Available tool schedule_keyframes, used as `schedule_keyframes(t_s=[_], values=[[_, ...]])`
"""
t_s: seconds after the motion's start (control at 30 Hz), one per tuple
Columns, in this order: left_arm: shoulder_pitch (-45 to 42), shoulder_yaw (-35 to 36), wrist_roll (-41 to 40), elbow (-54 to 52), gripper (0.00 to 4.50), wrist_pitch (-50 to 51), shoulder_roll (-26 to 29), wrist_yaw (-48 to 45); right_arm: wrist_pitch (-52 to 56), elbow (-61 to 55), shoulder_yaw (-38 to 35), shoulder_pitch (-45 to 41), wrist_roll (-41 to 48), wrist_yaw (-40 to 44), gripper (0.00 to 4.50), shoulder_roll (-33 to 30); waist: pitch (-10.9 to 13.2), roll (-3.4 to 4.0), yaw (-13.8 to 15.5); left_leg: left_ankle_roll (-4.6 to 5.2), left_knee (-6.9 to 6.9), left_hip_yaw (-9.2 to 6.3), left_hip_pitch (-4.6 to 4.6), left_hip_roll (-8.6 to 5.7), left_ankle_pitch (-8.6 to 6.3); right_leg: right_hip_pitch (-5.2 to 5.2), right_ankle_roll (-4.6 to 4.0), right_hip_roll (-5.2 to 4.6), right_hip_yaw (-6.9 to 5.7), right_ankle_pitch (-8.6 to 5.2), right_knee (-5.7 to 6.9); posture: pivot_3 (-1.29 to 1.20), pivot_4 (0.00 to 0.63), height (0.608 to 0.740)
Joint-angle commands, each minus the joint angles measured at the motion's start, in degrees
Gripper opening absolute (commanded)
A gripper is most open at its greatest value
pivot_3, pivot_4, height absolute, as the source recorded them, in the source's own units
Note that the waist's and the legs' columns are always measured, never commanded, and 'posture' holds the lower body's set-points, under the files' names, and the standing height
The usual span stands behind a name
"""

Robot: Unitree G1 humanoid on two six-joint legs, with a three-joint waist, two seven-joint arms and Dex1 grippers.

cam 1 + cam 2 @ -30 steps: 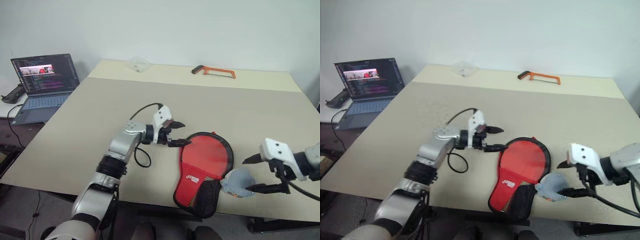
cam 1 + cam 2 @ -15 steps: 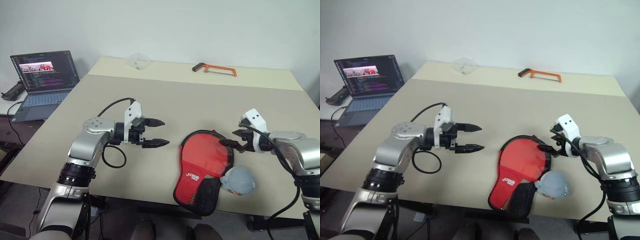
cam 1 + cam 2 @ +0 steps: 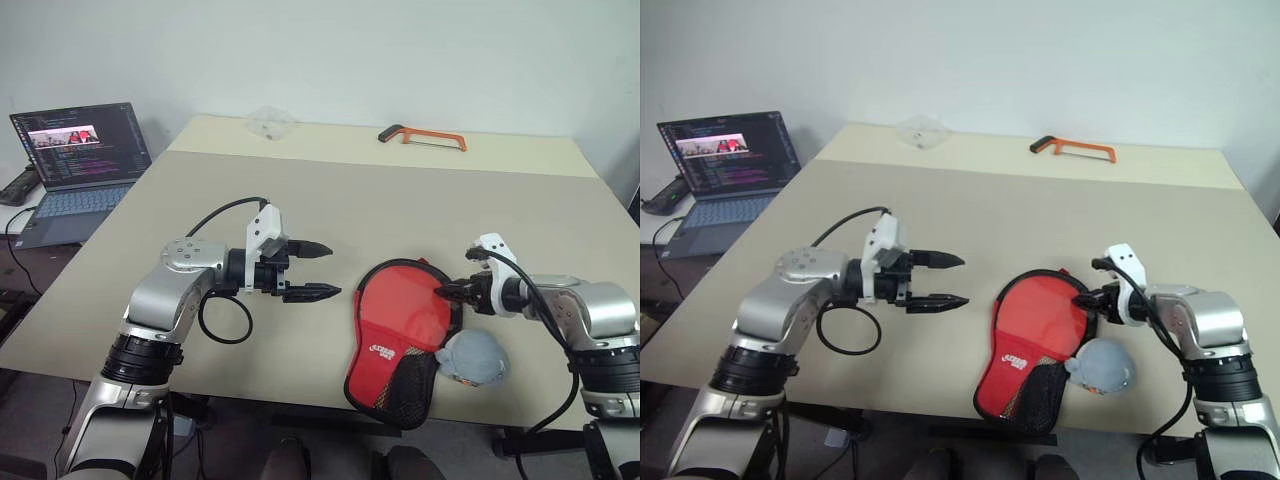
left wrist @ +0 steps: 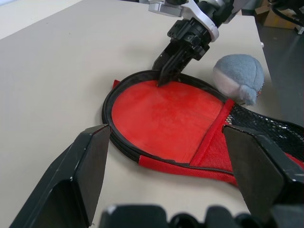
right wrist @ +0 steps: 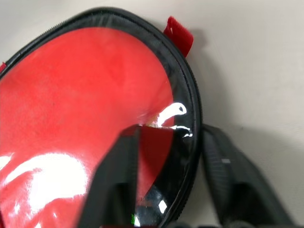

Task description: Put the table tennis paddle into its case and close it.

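Note:
The case (image 3: pixel 405 320) lies flat near the table's front edge, red front up, with its white logo (image 3: pixel 383 351) and black mesh (image 3: pixel 400 382) at the near end. The grey fuzzy ball (image 3: pixel 472 357) rests against its right side. The table tennis paddle is inside the case, its red face showing through the clear window. My right gripper (image 3: pixel 447 291) is at the case's right rim, shut on the black zip edge (image 5: pixel 187 102): one finger lies on the clear window, the other outside the rim. My left gripper (image 3: pixel 334 269) hovers open a short way left of the case, pointing at it and holding nothing.
An open laptop (image 3: pixel 75 150) stands off the table's left side. An orange hacksaw (image 3: pixel 422 137) and a clear plastic piece (image 3: pixel 268 122) lie at the far edge. The beige tabletop (image 3: pixel 400 215) spreads wide beyond the case.
My right gripper came in from beside the grey ball to the case's right rim and narrowed onto it. My left gripper drew back to the left, away from the case, still open.

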Motion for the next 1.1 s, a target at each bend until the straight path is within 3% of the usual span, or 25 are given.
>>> schedule_keyframes(t_s=[0.03, 0.1, 0.37, 0.63, 0.87, 0.97, 1.1], values=[[-0.16, 0.77, -0.5, -1.42, 4.09, -0.96, 0.31, 0.7, -3.79, -0.48, 0.68, -2.41, -0.31, -0.01, 0.55, 0.84, 0.01, 0.02, -0.14, 0.0, 0.0, 0.0, 0.0, 0.03, 0.0, -0.01, -0.01, 0.03, 0.0, 0.0, 0.01, 0.0, 0.15, 0.74], [-0.15, 0.15, 0.1, -1.37, 4.09, -1.52, 0.38, 0.84, -5.68, -0.21, 1.45, -3.42, -0.85, -0.13, 0.04, 1.56, 0.02, 0.03, -0.35, 0.0, 0.0, 0.02, 0.0, 0.12, 0.0, -0.06, -0.03, 0.13, 0.04, 0.02, 0.06, 0.0, 0.15, 0.74], [-0.52, -1.11, 0.01, -1.34, 4.09, -1.82, -0.39, 1.4, -14.65, 7.24, 8.72, -9.5, -6.53, -0.32, 0.04, 5.79, 0.04, 0.06, -0.53, -0.01, 0.11, 0.1, -0.01, 0.25, 0.01, -0.38, -0.09, 0.3, 0.19, 0.0, 0.57, 0.0, 0.15, 0.74], [-0.25, -1.59, -0.05, -1.86, 4.09, -1.83, -0.82, 1.58, -24.24, 18.18, 11.35, -14.9, -11.07, 1.14, 0.04, 9.41, 0.05, 0.08, -1.22, 0.02, 0.26, 0.13, 0.0, 0.31, 0.03, -0.46, -0.17, 0.37, 0.28, 0.04, 0.79, 0.0, 0.15, 0.74], [-0.81, -3.14, 0.8, -1.13, 4.09, -2.53, -1.99, 1.78, -21.72, 17.31, 11.69, -14.61, -12.11, 2.31, 0.04, 8.98, 0.06, 0.08, -1.31, 0.03, 0.25, 0.12, 0.0, 0.36, 0.04, -0.47, -0.19, 0.42, 0.28, 0.05, 0.81, 0.0, 0.15, 0.74], [-1.84, -4.13, 2.28, 1.51, 4.09, -4.35, -3.93, 3.03, -19.18, 12.77, 10.77, -13.27, -10.41, 3.82, 0.65, 7.79, 0.06, 0.08, -1.14, 0.03, 0.26, 0.12, -0.01, 0.35, 0.04, -0.47, -0.19, 0.42, 0.27, 0.05, 0.8, 0.0, 0.15, 0.74], [-3.8, -5.08, 5.03, 6.44, 4.09, -7.06, -7.16, 5.31, -14.89, 6.64, 9.09, -12.67, -7.94, 4.5, 1.96, 6.53, 0.07, 0.11, -1.05, 0.03, 0.24, 0.12, -0.02, 0.35, 0.04, -0.5, -0.2, 0.43, 0.28, 0.05, 0.79, 0.0, 0.15, 0.74]])
